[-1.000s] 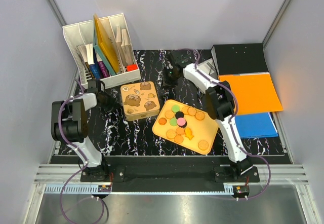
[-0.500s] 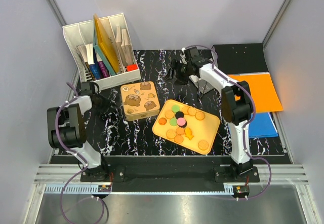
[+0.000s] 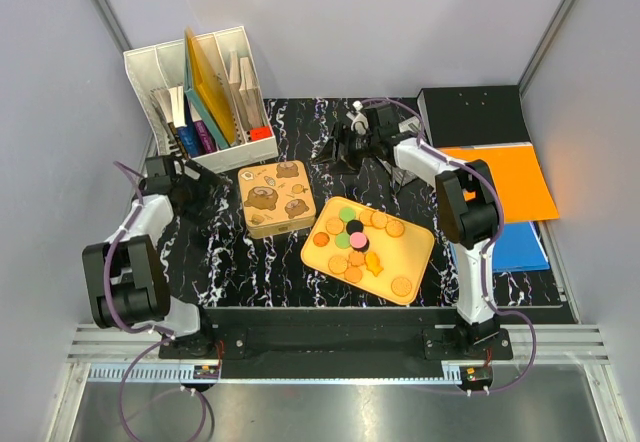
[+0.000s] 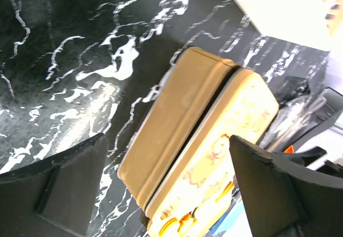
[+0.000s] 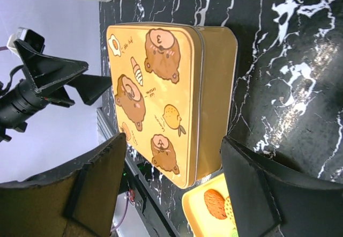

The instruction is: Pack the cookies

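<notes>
Two claws: I am holding my left claw [image 4: 166, 138] and my right claw [image 5: 174, 140] spread wide, and neither is gripping anything.
Left claw: it is hovering off the left side of the tin [image 3: 277, 198]. The tin's side wall is showing between the open jaws, apart from them.
Right claw: it is hovering over the counter [image 3: 250, 262] beyond the tin's far-right corner, and its camera is looking back across the lid.
Cookies: the cookies [image 3: 352, 237] are lying flat on the yellow tray [image 3: 415, 252], right of the tin. Most are crowding the tray's left half, and one tan disc is sitting alone by its near-right corner.
Long axis: the tray is running from far-left to near-right across the counter.
Pointing: one orange fish-shaped cookie is lying near the tray's middle, and I cannot tell which way its head is facing.
Tin: it is sitting shut, bear lid up, just beside the tray.
</notes>
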{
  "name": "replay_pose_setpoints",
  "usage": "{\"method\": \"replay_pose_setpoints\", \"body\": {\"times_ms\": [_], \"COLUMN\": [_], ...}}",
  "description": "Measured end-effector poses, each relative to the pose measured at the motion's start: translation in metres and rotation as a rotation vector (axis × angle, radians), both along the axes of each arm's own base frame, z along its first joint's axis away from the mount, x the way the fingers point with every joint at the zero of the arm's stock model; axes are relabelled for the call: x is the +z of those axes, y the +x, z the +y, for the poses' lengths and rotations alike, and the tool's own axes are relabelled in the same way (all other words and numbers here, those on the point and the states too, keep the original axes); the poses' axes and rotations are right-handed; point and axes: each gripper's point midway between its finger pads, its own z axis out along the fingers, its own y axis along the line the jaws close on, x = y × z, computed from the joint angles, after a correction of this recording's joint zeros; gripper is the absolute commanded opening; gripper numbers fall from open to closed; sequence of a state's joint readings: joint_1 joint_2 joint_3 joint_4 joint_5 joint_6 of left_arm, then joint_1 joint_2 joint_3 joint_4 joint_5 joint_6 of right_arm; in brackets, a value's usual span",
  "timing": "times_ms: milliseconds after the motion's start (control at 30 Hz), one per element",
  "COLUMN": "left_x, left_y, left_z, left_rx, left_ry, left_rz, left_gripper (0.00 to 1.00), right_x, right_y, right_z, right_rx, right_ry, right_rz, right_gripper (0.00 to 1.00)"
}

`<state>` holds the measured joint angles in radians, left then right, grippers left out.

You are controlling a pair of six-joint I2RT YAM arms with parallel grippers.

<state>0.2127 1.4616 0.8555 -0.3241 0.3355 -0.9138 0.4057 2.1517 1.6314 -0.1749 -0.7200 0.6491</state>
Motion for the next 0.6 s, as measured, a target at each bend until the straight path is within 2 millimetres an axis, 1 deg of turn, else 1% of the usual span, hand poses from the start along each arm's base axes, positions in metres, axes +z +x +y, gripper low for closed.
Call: {"method": "replay_pose_setpoints", "body": {"times_ms": [100, 200, 367, 467, 600], "left_x": [0.009, 0.011, 0.010, 0.001, -0.019], "left_y": [0.000, -0.002, -0.004, -0.004, -0.007], "left_z": [-0.006, -0.019, -0.048, -0.059, -0.064], "left_rx": [-0.019, -0.060, -0.160, -0.197, -0.217], "left_ry": [0.006, 0.003, -0.003, -0.006, -0.010], "left_rz": [-0.036, -0.055, -0.068, -0.051, 0.005], "left_gripper": [0.99, 0.99, 0.99, 0.99, 0.98], "right_x": [0.001, 0.000, 0.001, -0.002, -0.007], "right_y": [-0.002, -0.006, -0.017, -0.021, -0.023], "right_z": [0.003, 0.009, 0.022, 0.027, 0.029], "right_rx": [0.011, 0.024, 0.056, 0.072, 0.076], "right_ry": [0.009, 0.011, 0.013, 0.015, 0.011], "right_rz": [-0.007, -0.010, -0.012, -0.006, 0.002], "right_gripper": [0.78, 0.78, 0.78, 0.78, 0.78]}}
